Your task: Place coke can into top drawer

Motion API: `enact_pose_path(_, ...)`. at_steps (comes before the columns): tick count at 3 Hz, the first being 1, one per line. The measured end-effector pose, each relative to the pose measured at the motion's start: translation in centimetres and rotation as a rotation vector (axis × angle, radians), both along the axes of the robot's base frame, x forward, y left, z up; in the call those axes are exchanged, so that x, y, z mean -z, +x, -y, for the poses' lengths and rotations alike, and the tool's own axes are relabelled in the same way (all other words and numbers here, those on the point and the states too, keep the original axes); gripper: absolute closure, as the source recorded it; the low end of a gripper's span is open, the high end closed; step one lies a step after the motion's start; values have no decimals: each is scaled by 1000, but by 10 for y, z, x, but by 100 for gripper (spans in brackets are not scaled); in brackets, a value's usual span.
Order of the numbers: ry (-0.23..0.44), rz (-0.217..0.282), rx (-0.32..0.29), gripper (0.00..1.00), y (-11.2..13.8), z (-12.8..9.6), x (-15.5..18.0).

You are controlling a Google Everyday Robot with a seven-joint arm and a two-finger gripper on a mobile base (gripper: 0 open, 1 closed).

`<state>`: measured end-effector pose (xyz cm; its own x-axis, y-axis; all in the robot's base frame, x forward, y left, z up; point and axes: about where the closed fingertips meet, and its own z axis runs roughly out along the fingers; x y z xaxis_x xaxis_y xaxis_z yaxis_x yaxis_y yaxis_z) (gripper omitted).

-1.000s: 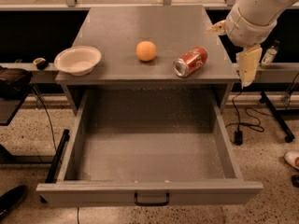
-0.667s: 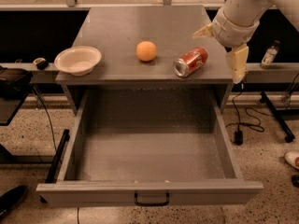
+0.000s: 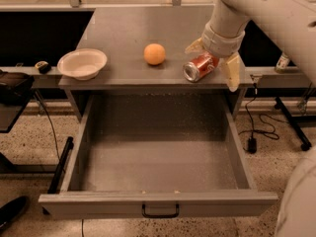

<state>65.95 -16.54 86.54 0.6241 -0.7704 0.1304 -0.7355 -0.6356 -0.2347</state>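
The coke can [image 3: 199, 67], red with a silver end, lies on its side on the grey cabinet top [image 3: 128, 31], near the front right edge. My gripper [image 3: 213, 63] hangs from the white arm right over the can. Its tan fingers [image 3: 232, 71] are spread open, one behind the can and one in front at the right, and are not closed on it. The top drawer [image 3: 157, 204] is pulled fully out below, wide and grey, with a small black handle [image 3: 160, 212] on its front panel. Nothing lies inside it.
An orange round fruit [image 3: 154, 54] sits left of the can. A white bowl [image 3: 82, 63] stands at the cabinet top's left front corner. Cables [image 3: 256, 120] and a stand's legs lie on the floor at the right. Dark benches flank the cabinet.
My arm has swung left and down from the cabinet's right side. The gripper now straddles the can. The can, fruit, bowl and drawer have not moved.
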Motion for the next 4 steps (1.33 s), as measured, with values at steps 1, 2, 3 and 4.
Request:
enact_pose_path(1,-18,-25,-20,16,9,-11,14)
enact_pose_path(2,-24,-44,-36,39,13,-20,25)
enact_pose_path(3,-24,-44,-37,62,13,-21,25)
enact_pose_path(4,49,-82,-6,85,4,-22,20)
